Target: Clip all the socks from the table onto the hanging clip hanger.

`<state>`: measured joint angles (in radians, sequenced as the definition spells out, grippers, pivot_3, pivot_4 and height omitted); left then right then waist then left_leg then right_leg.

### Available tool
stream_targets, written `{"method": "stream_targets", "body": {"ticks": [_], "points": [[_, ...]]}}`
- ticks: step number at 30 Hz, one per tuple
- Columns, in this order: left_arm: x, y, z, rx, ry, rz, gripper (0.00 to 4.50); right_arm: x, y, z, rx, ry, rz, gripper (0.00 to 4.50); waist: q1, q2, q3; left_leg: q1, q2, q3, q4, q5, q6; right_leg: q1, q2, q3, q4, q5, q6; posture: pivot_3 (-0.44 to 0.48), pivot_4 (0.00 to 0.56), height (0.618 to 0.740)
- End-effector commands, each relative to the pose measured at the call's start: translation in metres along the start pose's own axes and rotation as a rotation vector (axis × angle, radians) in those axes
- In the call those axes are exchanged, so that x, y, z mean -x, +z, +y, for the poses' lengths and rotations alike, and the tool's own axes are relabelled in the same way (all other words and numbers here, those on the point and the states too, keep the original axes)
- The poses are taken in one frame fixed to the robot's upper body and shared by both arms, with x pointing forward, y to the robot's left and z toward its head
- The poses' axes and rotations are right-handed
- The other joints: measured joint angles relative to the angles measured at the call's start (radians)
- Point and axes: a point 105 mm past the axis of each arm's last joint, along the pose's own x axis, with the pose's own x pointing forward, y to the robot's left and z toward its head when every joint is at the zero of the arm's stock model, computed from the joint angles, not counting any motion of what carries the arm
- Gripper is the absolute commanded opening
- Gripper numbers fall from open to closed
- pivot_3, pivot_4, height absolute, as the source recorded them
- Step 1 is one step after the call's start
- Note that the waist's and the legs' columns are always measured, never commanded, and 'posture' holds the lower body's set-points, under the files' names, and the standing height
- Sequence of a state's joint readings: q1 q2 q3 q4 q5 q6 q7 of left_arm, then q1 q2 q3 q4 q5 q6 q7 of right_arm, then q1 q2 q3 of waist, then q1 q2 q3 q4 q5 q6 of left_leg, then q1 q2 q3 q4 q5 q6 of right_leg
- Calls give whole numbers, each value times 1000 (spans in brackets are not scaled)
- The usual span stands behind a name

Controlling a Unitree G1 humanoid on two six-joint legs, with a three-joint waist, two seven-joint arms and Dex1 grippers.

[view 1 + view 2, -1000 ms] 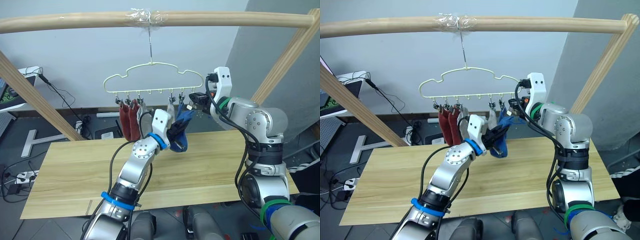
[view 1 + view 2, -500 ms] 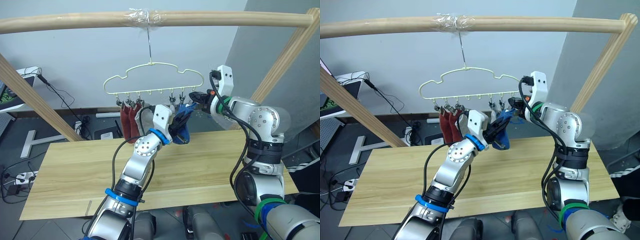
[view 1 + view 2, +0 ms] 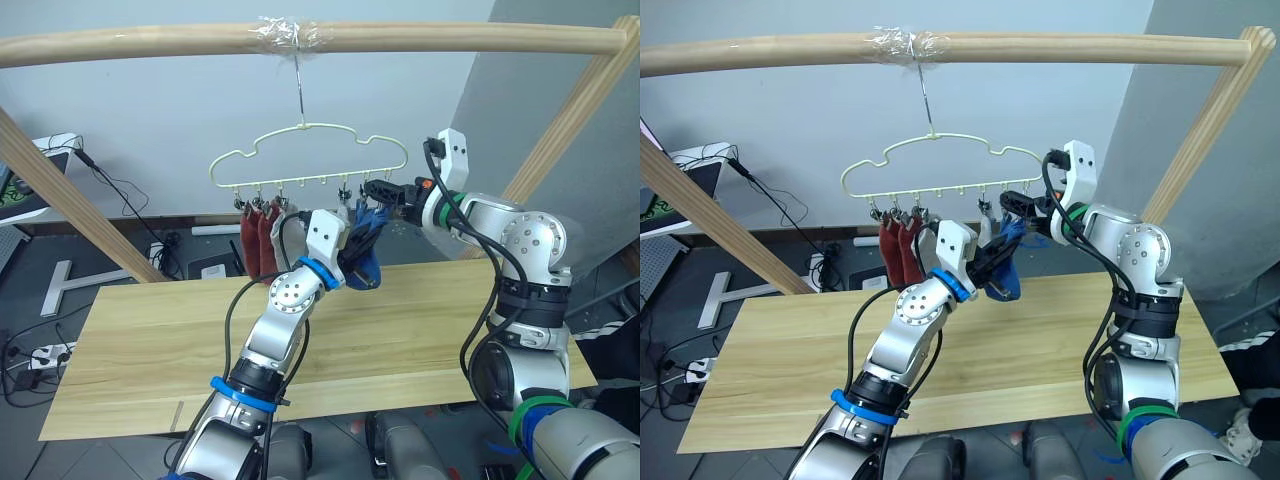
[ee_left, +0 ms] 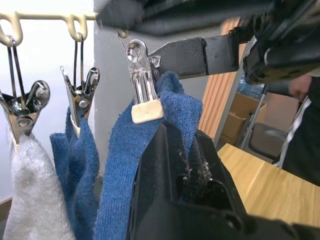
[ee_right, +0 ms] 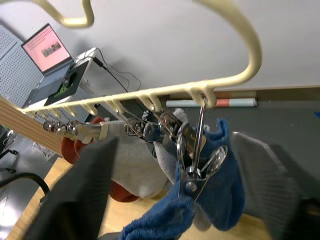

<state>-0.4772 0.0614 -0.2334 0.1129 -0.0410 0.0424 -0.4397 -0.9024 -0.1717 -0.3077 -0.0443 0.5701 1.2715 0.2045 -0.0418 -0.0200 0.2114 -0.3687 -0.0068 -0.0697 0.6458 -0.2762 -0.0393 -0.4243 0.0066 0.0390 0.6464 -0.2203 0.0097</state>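
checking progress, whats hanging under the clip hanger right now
Under the clip hanger: two rust red socks, two grey socks and two blue socks, the last held by the left gripper.

The clip hanger (image 3: 306,150) hangs above the table (image 3: 150,340), socks (image 3: 262,238) clipped along its underside.

My two dark fingers (image 5: 85,195) spread wide apart, the pale yellow hanger (image 5: 235,40) curving between them, a metal clip (image 5: 197,167) at its end hook biting a blue sock (image 5: 220,195), grey sock (image 5: 135,165) and rust red sock (image 5: 75,150) further along the row, open laptop (image 5: 50,47) beyond.
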Motion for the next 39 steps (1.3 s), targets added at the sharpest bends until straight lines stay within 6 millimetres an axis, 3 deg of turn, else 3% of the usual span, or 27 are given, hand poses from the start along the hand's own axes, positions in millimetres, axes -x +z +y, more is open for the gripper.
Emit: {"method": "stream_targets", "body": {"ticks": [1, 8, 11, 16, 19, 21, 24, 30, 36, 39], "points": [[-6, 11, -9, 68, -37, -44, 0, 13, 35, 10, 48, 49, -128, 4476, 0, 0, 0, 0, 0, 0, 0, 0, 0, 0, 0, 0, 0, 0, 0, -46, 183, 740], [-3, -6, -4, 255, -12, -6, 2064, 25, 33, 11, 230, 54, -156, 4500, -3, 0, 0, 0, 0, 0, 0, 0, 0, 0, 1, 0, 0, -2, 4, -51, 176, 740], [4, -24, 0, 289, -4, 48, 2986, 32, 17, 13, 343, 87, -137, 4500, -6, 0, 0, 0, 1, 0, 0, 0, 0, 0, 1, 0, 0, -3, 4, -49, 172, 740], [27, -41, 18, 230, 21, 119, 4486, 40, -3, -4, 362, 69, -116, 4500, -12, 0, 0, 1, 1, 1, 0, 0, 0, 0, 1, 1, 0, -3, 5, -37, 167, 740], [40, -42, 28, 189, 33, 139, 4486, 45, -11, -13, 392, 59, -104, 4500, -11, 0, 0, 1, 1, 1, 1, 0, 0, 0, 1, 1, 0, -3, 5, -32, 167, 740], [68, -46, 42, 139, 27, 183, 4486, 54, -21, -23, 457, 65, -106, 4500, -11, 0, 0, 1, 1, 2, 1, 0, 0, 0, 1, 1, 0, -3, 5, -23, 165, 740], [122, -37, 81, 95, 93, 245, 4486, 69, -39, -42, 532, 62, -69, 4500, -14, 0, 0, 2, 3, 2, -1, 0, 0, 0, 2, 2, 0, -3, 5, -7, 161, 740], [212, -14, 138, -36, 217, 435, 4486, 94, -40, -52, 668, 117, -59, 4500, -6, 0, 0, 3, 5, 3, 0, 0, 0, 0, 2, 1, 0, -3, 4, 25, 151, 740], [250, -3, 161, -127, 238, 558, 4486, 106, -37, -50, 727, 179, -56, 4500, 10, -1, -1, 5, 3, 7, 1, 0, 0, 1, 2, 2, 0, -3, 4, 46, 147, 740], [271, 6, 188, -114, 372, 564, 4486, 112, -40, -62, 729, 140, -1, 4500, 17, -1, -1, 4, 3, 6, 1, 0, 0, 1, 2, 1, -1, -3, 4, 59, 139, 740]]}}
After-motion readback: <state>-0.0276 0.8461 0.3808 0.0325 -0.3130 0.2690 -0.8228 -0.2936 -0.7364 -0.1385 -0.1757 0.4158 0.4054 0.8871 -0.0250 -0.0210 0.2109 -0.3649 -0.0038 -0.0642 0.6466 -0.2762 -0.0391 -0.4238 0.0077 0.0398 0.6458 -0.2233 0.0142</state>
